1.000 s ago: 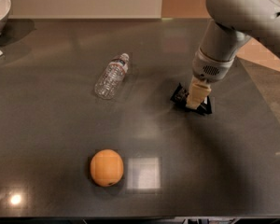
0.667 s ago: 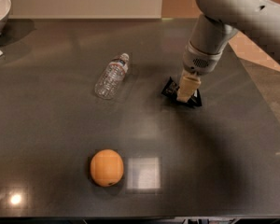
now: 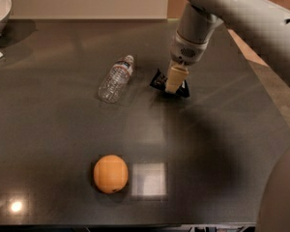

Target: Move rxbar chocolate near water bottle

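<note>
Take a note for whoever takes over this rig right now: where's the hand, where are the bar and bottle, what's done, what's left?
The hand is low over mid-table, right of the bottle, shut on the bar.
The bottle lies on its side, cap toward the far edge.
The bar sits a small gap from the bottle; whether it touches the table can't be told.
Done: bar grasped, already close to the bottle.
Left: set it down by the bottle, release, back away.
The orange up front is out of the way.
</note>
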{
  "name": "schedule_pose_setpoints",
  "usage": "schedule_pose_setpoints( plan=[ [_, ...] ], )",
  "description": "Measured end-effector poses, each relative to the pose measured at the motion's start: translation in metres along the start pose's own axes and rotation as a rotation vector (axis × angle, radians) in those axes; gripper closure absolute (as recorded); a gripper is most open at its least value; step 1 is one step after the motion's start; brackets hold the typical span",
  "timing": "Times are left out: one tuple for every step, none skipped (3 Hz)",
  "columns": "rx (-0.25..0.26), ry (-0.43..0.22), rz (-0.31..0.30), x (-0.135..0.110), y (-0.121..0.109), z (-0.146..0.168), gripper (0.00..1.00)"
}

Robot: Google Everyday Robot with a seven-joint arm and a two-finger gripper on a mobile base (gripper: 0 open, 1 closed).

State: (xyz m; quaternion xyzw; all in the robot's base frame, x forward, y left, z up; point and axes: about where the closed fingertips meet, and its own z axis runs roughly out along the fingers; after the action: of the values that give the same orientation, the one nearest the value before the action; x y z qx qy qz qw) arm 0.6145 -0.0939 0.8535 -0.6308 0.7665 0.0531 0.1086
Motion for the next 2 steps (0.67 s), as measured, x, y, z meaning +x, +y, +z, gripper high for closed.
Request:
schedule_pose_setpoints(
  plan=[
    [-0.009,-0.027,-0.037,-0.024,-0.012,0.003,1.00],
    [-0.024,-0.047,-0.065,-0.044,-0.020,0.010,1.00]
  ],
)
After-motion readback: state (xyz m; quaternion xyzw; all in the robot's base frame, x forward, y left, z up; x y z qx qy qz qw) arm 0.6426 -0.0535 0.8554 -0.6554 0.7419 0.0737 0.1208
